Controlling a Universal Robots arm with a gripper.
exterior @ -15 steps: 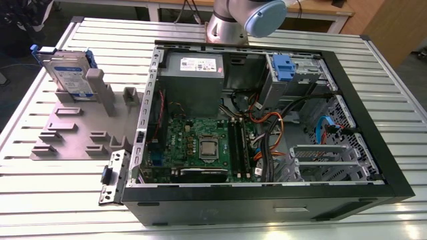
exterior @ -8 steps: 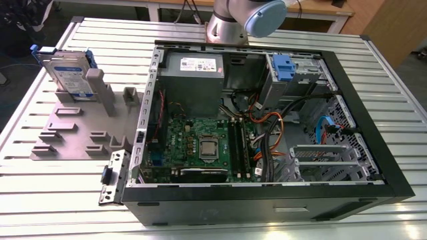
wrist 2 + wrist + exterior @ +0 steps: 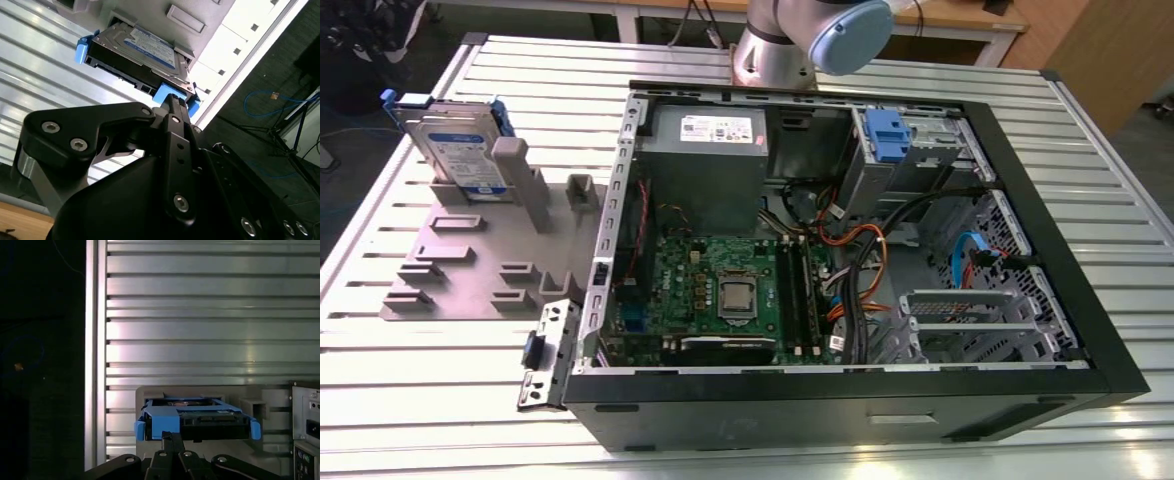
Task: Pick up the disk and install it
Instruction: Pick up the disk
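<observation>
One disk (image 3: 454, 140), one grey rack (image 3: 467, 270), one open computer case (image 3: 854, 405)

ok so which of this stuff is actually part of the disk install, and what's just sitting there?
In play: disk, standing in the grey holder; end effector; open computer case.
Idle: power supply box, bare blue bracket, motherboard, cables.

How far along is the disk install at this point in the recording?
Nothing looks done yet. The disk stands on edge in its grey holder on the table, outside the open computer case. In hand: in both wrist views the gripper points at the disk's blue frame, shut and holding nothing. Left: the pick-up and the install.
</observation>
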